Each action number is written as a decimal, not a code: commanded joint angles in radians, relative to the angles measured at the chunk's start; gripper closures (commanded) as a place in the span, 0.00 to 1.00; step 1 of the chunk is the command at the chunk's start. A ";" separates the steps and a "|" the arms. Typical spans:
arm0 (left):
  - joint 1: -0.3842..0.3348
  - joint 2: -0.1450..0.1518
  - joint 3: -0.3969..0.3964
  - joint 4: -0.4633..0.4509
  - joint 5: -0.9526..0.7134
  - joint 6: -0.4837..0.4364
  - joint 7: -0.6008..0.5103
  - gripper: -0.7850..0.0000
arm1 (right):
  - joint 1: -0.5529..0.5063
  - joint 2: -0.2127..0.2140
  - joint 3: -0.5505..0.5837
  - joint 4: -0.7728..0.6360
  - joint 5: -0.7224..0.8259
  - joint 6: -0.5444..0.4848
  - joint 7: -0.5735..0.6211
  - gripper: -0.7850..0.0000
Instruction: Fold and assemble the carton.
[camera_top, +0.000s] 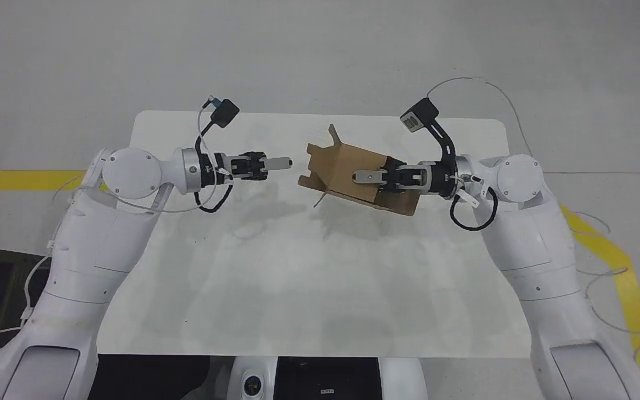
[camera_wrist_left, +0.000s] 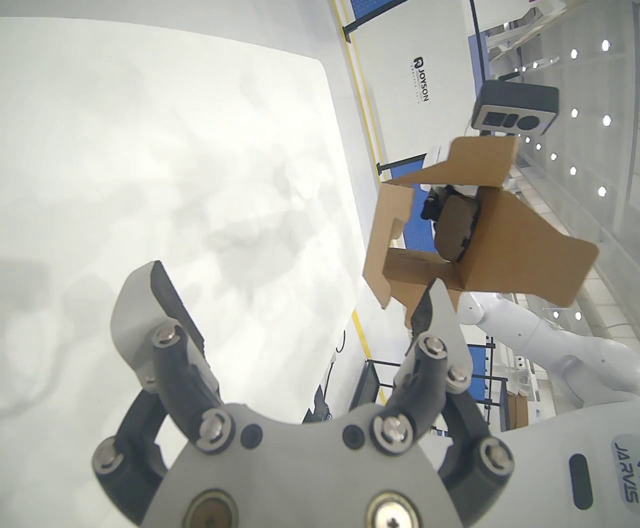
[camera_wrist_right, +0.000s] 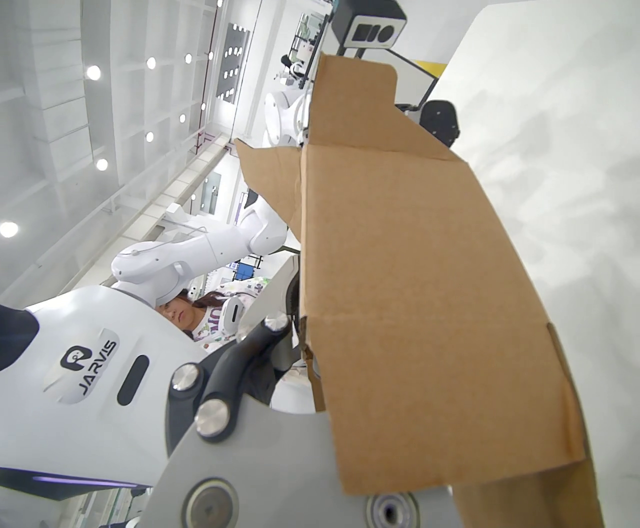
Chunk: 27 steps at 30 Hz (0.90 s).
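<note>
The right gripper (camera_top: 360, 177) is pinching the carton (camera_top: 335, 163) by one of its side walls. In the top view, one finger is lying along the outside of that wall. In the left wrist view, a dark pad (camera_wrist_left: 452, 227) is showing inside the carton (camera_wrist_left: 505, 240), pressed against the same wall. In the right wrist view, one finger (camera_wrist_right: 270, 307) is sitting just beside the brown panel of the carton (camera_wrist_right: 415, 300), while the other is hiding behind it.

The carton is hanging in the air, tilted, with the white table (camera_top: 300, 290) lying beneath it. It is partly opened into a box shape. Its end flaps are standing unfolded and splaying outward at the end away from the right gripper.

The left gripper (camera_top: 283, 160) is hovering just beside that open end, level with the carton and apart from it, touching nothing. In its own wrist view, the left gripper (camera_wrist_left: 295, 280) is pointing at the carton's flaps. Its two fingers are spreading wide with nothing between them.
</note>
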 joint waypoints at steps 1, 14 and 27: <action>-0.008 -0.002 0.015 0.007 0.010 0.002 -0.007 0.00 | -0.003 0.001 0.001 -0.003 0.020 0.002 0.002 1.00; -0.035 -0.015 0.066 0.011 0.017 -0.002 -0.007 0.00 | 0.010 -0.004 -0.028 0.018 0.101 -0.014 -0.003 1.00; -0.039 -0.019 0.070 -0.012 -0.044 -0.011 -0.043 0.00 | 0.038 -0.022 -0.100 0.067 0.141 -0.034 0.000 1.00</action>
